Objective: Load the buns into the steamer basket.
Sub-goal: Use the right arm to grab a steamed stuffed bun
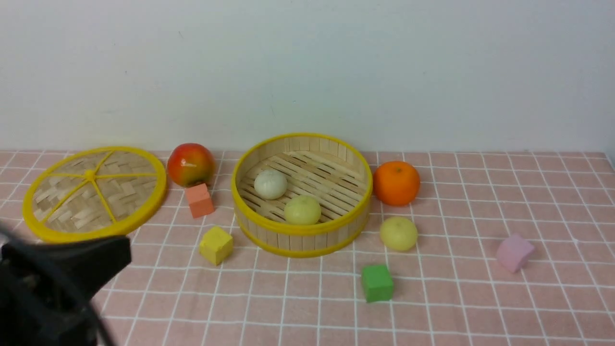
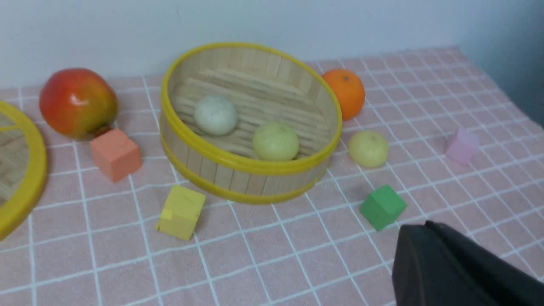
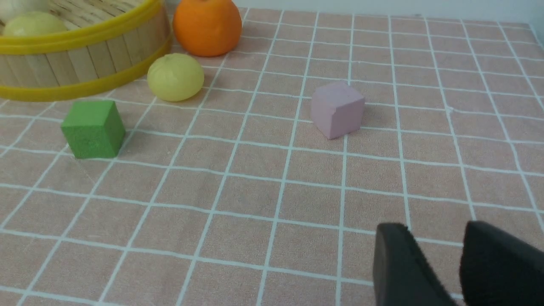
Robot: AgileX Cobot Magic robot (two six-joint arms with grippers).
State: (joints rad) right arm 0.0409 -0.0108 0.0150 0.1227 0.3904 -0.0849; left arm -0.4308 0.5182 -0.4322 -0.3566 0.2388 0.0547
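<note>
The steamer basket point(image 1: 288, 240) stands mid-table with an off-white bun point(image 1: 270, 184) and a pale yellow-green bun point(image 1: 302, 210) on its slatted floor. A second yellow-green bun point(image 1: 398, 233) lies on the cloth just right of the basket, in front of the orange. My left gripper point(image 1: 126, 250) hovers at the near left, well clear of the basket; in the left wrist view its jaws point(image 2: 418, 227) are shut with nothing in them. My right gripper point(image 3: 435, 231) shows only in the right wrist view, open and empty, above the cloth far from the loose bun point(image 3: 175, 77).
The flat woven lid point(image 1: 93, 192) lies at far left, with an apple point(image 1: 190, 164) beside it. An orange point(image 1: 396, 182) sits right of the basket. Foam cubes are scattered: salmon point(image 1: 199, 200), yellow point(image 1: 216, 245), green point(image 1: 377, 282), pink point(image 1: 514, 252).
</note>
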